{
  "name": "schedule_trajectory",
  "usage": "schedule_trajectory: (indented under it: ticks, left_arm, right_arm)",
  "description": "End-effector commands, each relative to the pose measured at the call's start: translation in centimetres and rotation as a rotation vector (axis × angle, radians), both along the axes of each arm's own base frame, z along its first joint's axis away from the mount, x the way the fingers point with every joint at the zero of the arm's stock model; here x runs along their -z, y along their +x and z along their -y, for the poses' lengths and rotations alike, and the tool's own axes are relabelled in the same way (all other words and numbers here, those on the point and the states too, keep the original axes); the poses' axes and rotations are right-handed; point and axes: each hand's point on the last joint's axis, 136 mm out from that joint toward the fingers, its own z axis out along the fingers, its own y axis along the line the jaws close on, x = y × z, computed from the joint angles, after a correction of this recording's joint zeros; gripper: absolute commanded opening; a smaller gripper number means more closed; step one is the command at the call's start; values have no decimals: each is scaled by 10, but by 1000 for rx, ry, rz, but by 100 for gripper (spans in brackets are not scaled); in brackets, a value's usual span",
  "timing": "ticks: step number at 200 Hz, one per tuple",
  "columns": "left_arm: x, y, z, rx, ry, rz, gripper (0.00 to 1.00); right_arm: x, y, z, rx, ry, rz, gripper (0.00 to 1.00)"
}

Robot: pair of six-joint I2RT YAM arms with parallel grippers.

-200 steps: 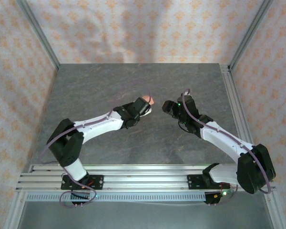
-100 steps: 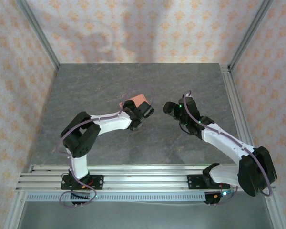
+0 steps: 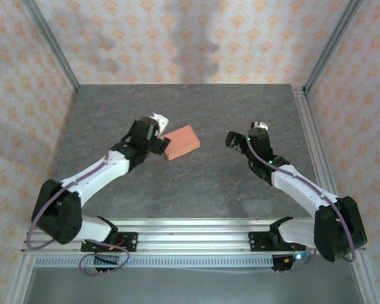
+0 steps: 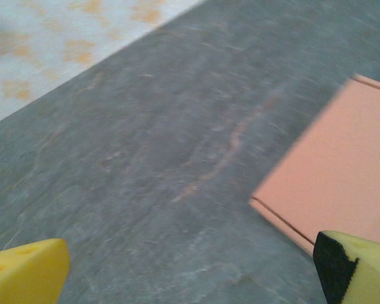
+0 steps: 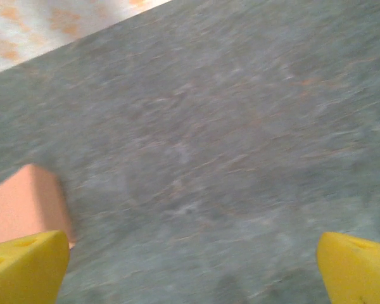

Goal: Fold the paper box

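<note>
Box (image 3: 181, 141) looks folded to me, so look at your grippers. Your left gripper (image 3: 160, 133) is wide open and holds nothing. It sits just left of the box, and one yellow pad (image 4: 361, 269) overlaps the box's edge in the wrist view; I can't tell if it touches. Your right gripper (image 3: 245, 132) is wide open and empty too, a good way to the right of the box and facing it. The box lies flat and shut on the table (image 3: 196, 190), between the two grippers. I think both grippers stand off it so they don't bump or squash it.
</note>
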Motion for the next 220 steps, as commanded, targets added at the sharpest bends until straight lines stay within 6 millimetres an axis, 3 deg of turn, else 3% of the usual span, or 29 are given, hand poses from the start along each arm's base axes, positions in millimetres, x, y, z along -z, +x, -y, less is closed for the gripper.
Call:
schedule_trajectory:
  ticks: [1,14,34,64,76,103,119,174,197,206,210,216,220]
  left_arm:
    - [-6,8,-35,-146,-120,117,100]
    - [2,6,-61,-214,-134,132,100]
    - [21,0,-93,-311,-74,136,100]
    - [50,1,-113,-363,-132,101,100]
    - [58,6,-116,-367,-216,116,100]
    - [80,13,-118,-370,-266,132,100]
    - [80,13,-118,-372,-264,138,100]
    - [81,17,-117,-382,-232,110,100]
    - [97,40,-110,-369,-194,-84,100]
    - [128,48,-109,-399,-151,-288,100]
    - [129,59,-108,-406,-138,-349,100]
    - [170,59,-105,-409,-90,-543,100]
    - [179,68,-98,-388,-85,-629,100]
  right_arm:
    - [-7,7,41,72,-220,111,99]
    - [-9,8,64,138,-284,111,100]
    - [-7,11,81,133,-366,156,100]
    - [22,17,115,187,-328,201,100]
    - [24,20,128,254,-277,226,100]
    - [40,29,122,204,-238,217,100]
    - [51,30,119,189,-235,250,99]
    - [52,36,126,224,-242,203,99]
    - [53,36,126,222,-243,197,99]
    - [54,35,126,224,-242,192,99]
    - [54,36,126,223,-243,192,99]
    - [54,36,127,224,-244,195,99]
    - [54,36,126,224,-242,195,99]
